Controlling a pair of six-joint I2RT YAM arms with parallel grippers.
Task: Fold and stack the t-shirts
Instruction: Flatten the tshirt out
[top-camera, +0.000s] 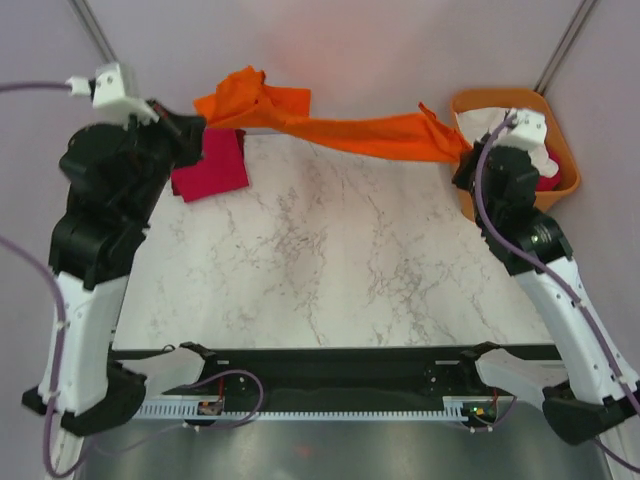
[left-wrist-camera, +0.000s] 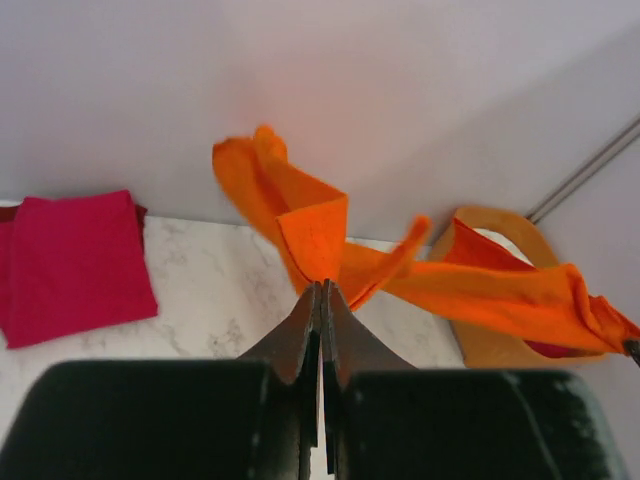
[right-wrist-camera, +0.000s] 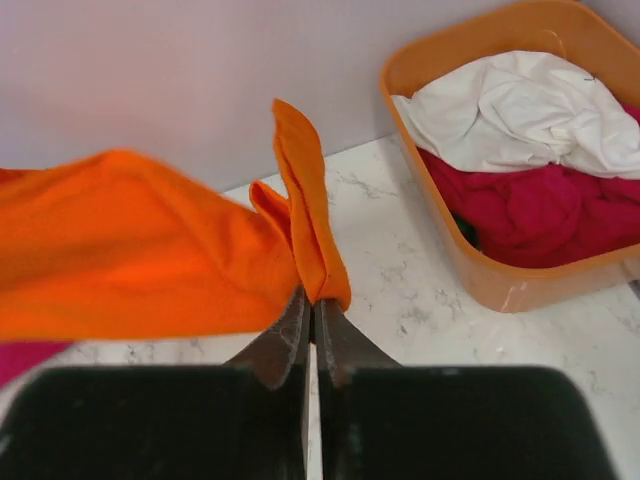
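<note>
The bright orange t-shirt (top-camera: 340, 125) hangs stretched in the air along the table's far edge, held at both ends. My left gripper (left-wrist-camera: 322, 285) is shut on its left end (left-wrist-camera: 310, 235), up at the far left (top-camera: 195, 125). My right gripper (right-wrist-camera: 312, 297) is shut on its right end (right-wrist-camera: 305, 215), at the far right (top-camera: 466, 160). A folded magenta-pink t-shirt (top-camera: 210, 165) lies flat at the far left of the table, also in the left wrist view (left-wrist-camera: 70, 265). White (right-wrist-camera: 525, 105) and crimson (right-wrist-camera: 545, 215) t-shirts lie crumpled in the tub.
The rigid orange plastic tub (top-camera: 565, 185) stands at the far right corner, partly behind my right arm; it shows in the right wrist view (right-wrist-camera: 520, 285). The marble table top (top-camera: 330, 260) spreads between the arms. A pale wall rises just behind the far edge.
</note>
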